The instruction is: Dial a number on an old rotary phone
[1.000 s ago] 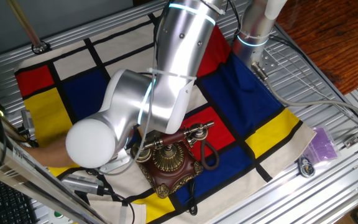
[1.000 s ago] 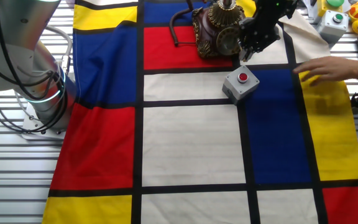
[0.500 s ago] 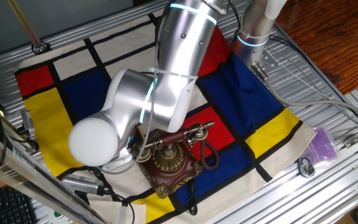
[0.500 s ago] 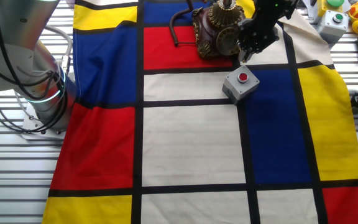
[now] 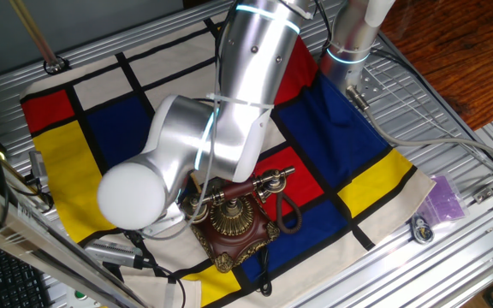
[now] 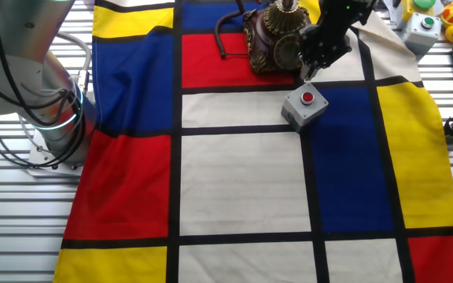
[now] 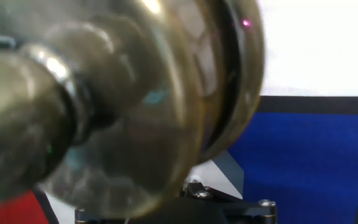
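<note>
Rotary phone first: we see an antique-style telephone [image 5: 234, 224] with a dark red-brown square base, ornate brass dial and brass-ended handset, standing near the edge of a cloth [image 5: 101, 128] printed with red, blue, yellow and cream rectangles outlined in black. In one fixed view the phone sits at about 6 o'clock, partly hidden behind our large silver robot arm [image 5: 204, 137], and its black cord [image 5: 288, 214] loops out at the phone's 3 o'clock.

In the other fixed view we find the arm's grey base [image 6: 49, 118] at 9 o'clock on the slatted metal table [image 6: 6, 204]. The phone [image 6: 272, 35] appears at 12 o'clock on a red patch. Our black gripper [image 6: 313, 56] hovers at the phone's 3 o'clock, near the dial; we cannot tell whether its fingers are apart or together. A small grey box with a red button [image 6: 304, 106] rests just beside the phone, at its 5 o'clock, below the gripper.

Our hand view is filled at left by the blurred brass end of the handset, very close, with cream and blue cloth at right.
</note>
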